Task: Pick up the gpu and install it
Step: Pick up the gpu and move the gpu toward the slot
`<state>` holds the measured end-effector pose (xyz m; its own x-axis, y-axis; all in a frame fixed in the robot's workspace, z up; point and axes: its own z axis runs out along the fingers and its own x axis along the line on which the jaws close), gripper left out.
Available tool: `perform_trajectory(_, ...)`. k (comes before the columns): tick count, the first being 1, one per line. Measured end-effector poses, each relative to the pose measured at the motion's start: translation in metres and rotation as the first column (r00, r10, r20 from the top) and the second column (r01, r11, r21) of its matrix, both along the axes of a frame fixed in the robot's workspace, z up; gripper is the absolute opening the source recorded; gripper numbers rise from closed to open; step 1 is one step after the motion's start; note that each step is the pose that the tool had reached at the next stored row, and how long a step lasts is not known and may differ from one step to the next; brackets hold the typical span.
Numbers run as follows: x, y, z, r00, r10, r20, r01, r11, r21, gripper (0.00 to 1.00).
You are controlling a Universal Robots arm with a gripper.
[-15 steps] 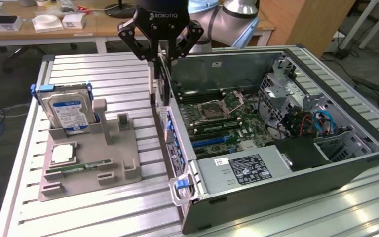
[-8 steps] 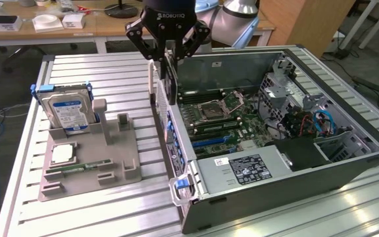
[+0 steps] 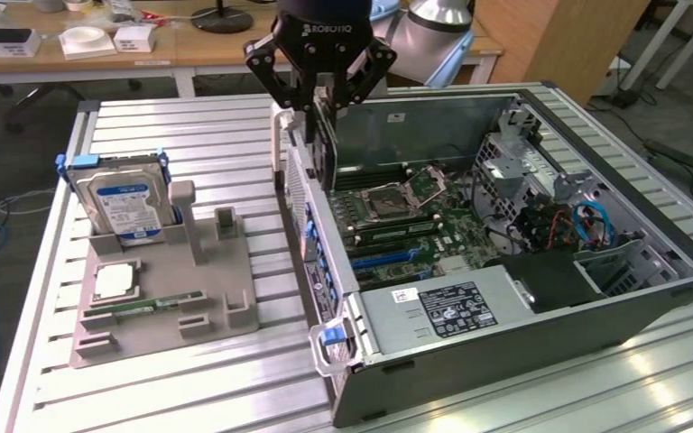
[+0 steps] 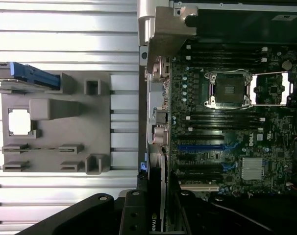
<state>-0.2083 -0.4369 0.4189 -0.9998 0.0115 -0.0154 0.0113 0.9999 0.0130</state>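
Observation:
My gripper [image 3: 322,101] hangs over the rear wall of the open computer case [image 3: 635,307], shut on the gpu [image 3: 318,149]. The gpu is a thin dark card with a silver bracket; it hangs on edge, clear of the motherboard [image 3: 425,221]. In the wrist view the gpu [image 4: 157,196] shows edge-on between my black fingers [image 4: 134,215], just above the case's rear edge. The blue expansion slot [image 4: 200,147] lies on the board beside it, also seen as the blue slot [image 3: 383,255] in the exterior view.
A grey fixture tray [image 3: 220,311] stands on the slatted table at the exterior view's left, holding a blue-labelled hard drive [image 3: 124,203], a CPU [image 3: 115,282] and a RAM stick [image 3: 142,307]. The power supply [image 3: 449,308] and drive cages [image 3: 540,180] sit inside the case.

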Motion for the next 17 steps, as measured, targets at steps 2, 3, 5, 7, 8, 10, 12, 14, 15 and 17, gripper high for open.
perform_trajectory(2, 0.003, 0.0, 0.0, 1.0, 0.0, 0.0, 0.0, 1.0, 0.0002, 0.27)
perform_trajectory(3, 0.004, 0.0, -0.0001, 1.0, 0.0, 0.0, 0.0, 1.0, 0.0002, 0.27)
perform_trajectory(5, 0.007, 0.0, -0.0001, 1.0, 0.0, 0.0, 0.0, 1.0, 0.0004, 0.27)
perform_trajectory(7, 0.01, 0.0, -0.0001, 1.0, 0.0, 0.0, 0.0, 1.0, 0.0005, 0.27)
perform_trajectory(8, 0.011, 0.0, -0.0001, 1.0, 0.0, 0.0, 0.0, 1.0, 0.0006, 0.27)
perform_trajectory(10, 0.013, 0.0, -0.0002, 1.0, 0.0, 0.0, 0.0, 1.0, 0.0008, 0.27)
perform_trajectory(12, 0.016, 0.0, -0.0002, 1.0, 0.0, 0.0, 0.0, 1.0, 0.0009, 0.27)
perform_trajectory(14, 0.018, 0.0, -0.0003, 1.0, 0.0, 0.0001, 0.0, 1.0, 0.0011, 0.27)
perform_trajectory(15, 0.02, 0.0, -0.0003, 1.0, 0.0, 0.0001, 0.0, 1.0, 0.0013, 0.27)
perform_trajectory(17, 0.023, 0.0, -0.0003, 1.0, 0.0, 0.0001, 0.0, 1.0, 0.0014, 0.27)
